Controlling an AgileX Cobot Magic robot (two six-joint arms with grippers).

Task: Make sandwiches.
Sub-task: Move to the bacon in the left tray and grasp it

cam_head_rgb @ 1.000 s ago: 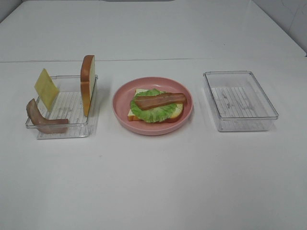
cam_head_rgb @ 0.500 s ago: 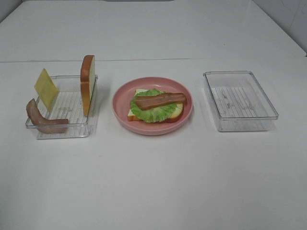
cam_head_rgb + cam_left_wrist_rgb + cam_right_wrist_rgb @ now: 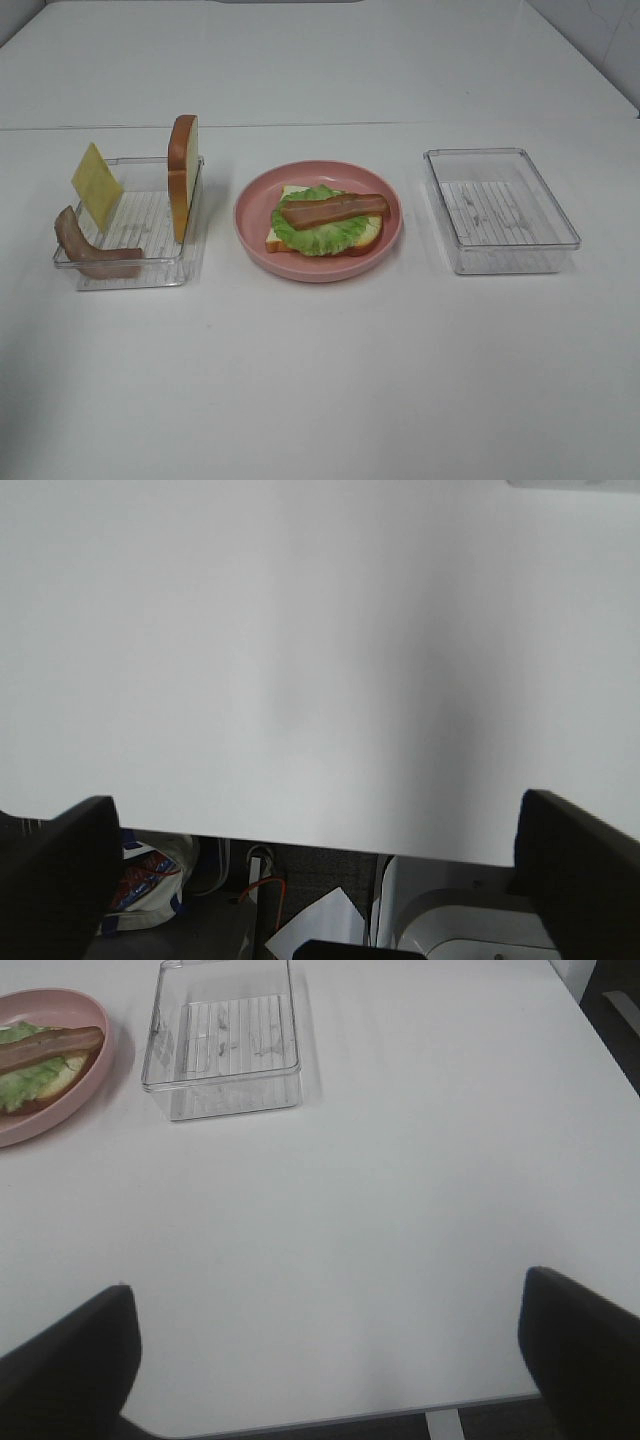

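My right hand is waiting and my left is moving, both spread wide and holding nothing. My left hand (image 3: 320,865) is over the bare white surface (image 3: 300,660) at its edge, with no food near it.

Well ahead of that hand, the left tray (image 3: 150,262) holds three spare layers:
- **Cheese square (image 3: 97,185):** it leans on the tray's far-left wall. I judge it thin, light and slick, so I would pinch its raised top corner.
- **Loose bacon strip (image 3: 90,250):** it curls up over the tray's rim. It looks rubbery, and the lifted end is the easy hold.
- **Upright bread slice (image 3: 183,175):** it stands on edge against the tray's right wall. It is probably stiff and light, and I would grip it across its two faces near the top crust.

Between my hands and well ahead of both sits the pink plate (image 3: 320,272). On it are the bottom bread slice (image 3: 277,240), then the lettuce leaf (image 3: 320,235), then the top bacon strip (image 3: 335,208). The stack may slide if nudged.

Ahead of my right hand (image 3: 325,1355), well apart from it, sits the right tray (image 3: 560,215) with nothing in it.

Compared with a second ago, nothing on the surface has moved.
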